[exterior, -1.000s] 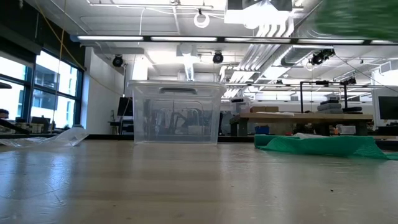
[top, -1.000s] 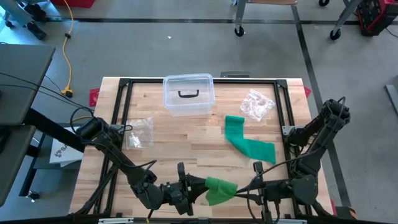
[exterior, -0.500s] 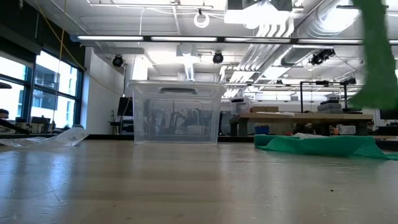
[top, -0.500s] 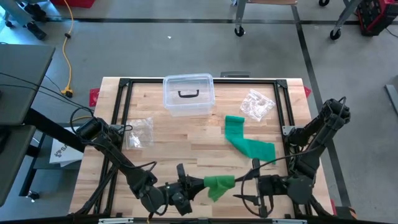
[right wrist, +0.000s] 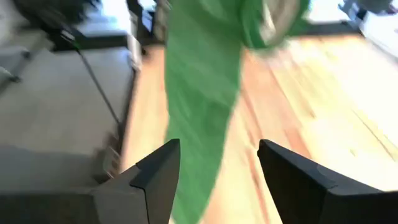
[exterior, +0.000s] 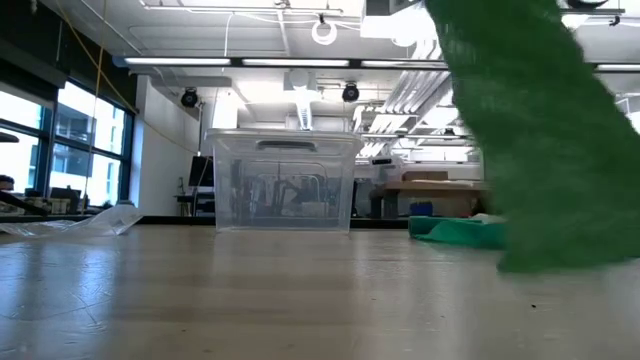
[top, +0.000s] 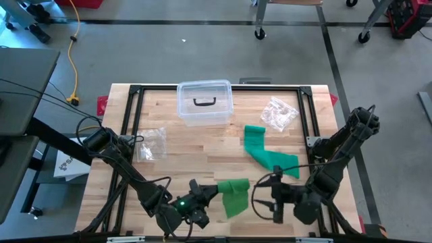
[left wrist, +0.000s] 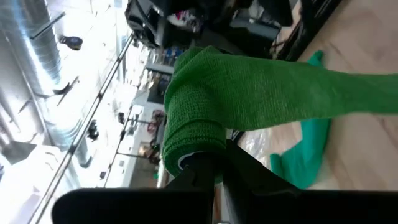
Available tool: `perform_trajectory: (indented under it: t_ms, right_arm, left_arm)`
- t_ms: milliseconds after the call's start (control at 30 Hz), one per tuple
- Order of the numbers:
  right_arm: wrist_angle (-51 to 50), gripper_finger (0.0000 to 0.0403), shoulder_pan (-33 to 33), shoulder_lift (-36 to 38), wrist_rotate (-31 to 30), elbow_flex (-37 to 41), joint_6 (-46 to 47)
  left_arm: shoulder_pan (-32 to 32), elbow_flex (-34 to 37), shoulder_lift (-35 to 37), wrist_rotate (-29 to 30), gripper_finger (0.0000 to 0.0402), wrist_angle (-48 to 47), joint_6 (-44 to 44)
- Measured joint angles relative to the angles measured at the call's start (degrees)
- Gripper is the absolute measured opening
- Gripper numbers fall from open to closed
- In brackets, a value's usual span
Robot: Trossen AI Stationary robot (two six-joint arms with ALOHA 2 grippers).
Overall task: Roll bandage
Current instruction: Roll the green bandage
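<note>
Left hand (top: 210,194) clenched on green bandage (top: 235,196); right hand (top: 260,202) released, just beside.

A green bandage (top: 235,196) with a fine woven mesh texture is shown; the rolled end and the loose strip are of the same green. The left tool (top: 204,198) and the right tool (top: 260,200) are black. The counter (top: 202,152) is of light wood in butcher-block strips, framed by black rails (top: 132,128). The lidded box (top: 204,102) is of clear plastic with a dark handle. Two bags (top: 151,144) are of clear, crinkled plastic. The floor (top: 169,54) is grey, crossed by dark tape lines, with a yellow cable (top: 73,61).
</note>
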State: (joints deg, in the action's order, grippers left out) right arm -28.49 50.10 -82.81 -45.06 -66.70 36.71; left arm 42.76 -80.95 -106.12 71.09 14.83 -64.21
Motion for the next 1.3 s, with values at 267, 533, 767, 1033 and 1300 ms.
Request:
perform_trajectory:
  t_ms: [267,533,767,1033,1300]
  right_arm:
    - [-5.0,0.0215,1.5,-2.8,-8.1,0.0,-11.2]
    - [-23.0,0.0211,3.3,-9.2,-19.5,1.5,11.7]
    - [4.6,0.0211,0.9,-7.8,-7.9,10.8,0.4]
    - [34.1,0.0211,-8.1,-7.4,2.4,18.3,-18.7]
    - [43.4,0.0211,-12.6,-7.5,24.0,19.2,-22.0]
  left_arm:
    - [-0.3,0.0,0.0,2.0,0.0006,0.1,3.9]
    - [-0.4,0.0,0.0,3.2,0.0007,5.9,2.0]
    - [-0.4,0.0,0.0,2.0,0.0007,8.6,-1.9]
    - [-0.8,0.0,0.0,-1.5,0.0007,10.9,-2.0]
    - [-0.8,0.0,0.0,-1.5,0.0007,10.9,-1.0]
